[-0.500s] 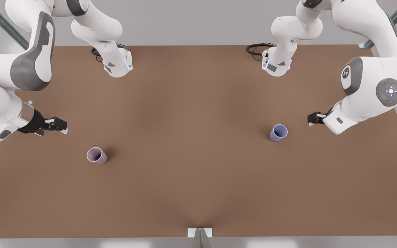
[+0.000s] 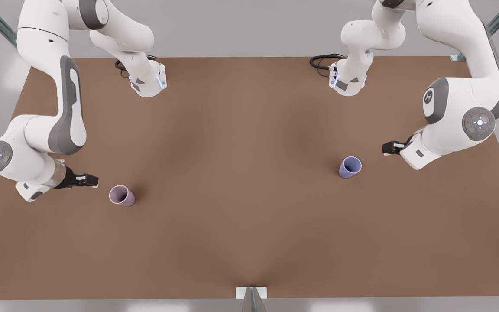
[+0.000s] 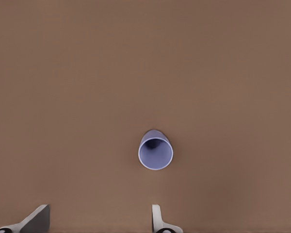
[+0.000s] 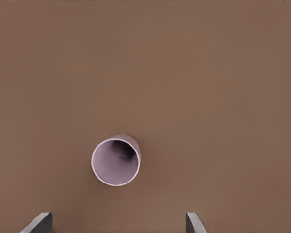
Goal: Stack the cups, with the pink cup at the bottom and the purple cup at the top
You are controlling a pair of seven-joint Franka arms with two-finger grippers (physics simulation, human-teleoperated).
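Note:
The pink cup stands upright on the brown table toward the front view's left. In the right wrist view the pink cup lies just ahead of my open right gripper. My right gripper hovers close beside the cup, apart from it. The purple cup stands upright toward the front view's right, and it appears again as the purple cup ahead of my open left gripper. My left gripper is a short way off from it, nothing between its fingers.
Both arm bases with black cables sit at the table's far edge. A small bracket stands at the middle of the near edge. Bare tabletop lies between the two cups.
My right gripper has swung down and toward the pink cup, ending close beside it. My left gripper has edged slightly toward the purple cup. Neither cup has moved.

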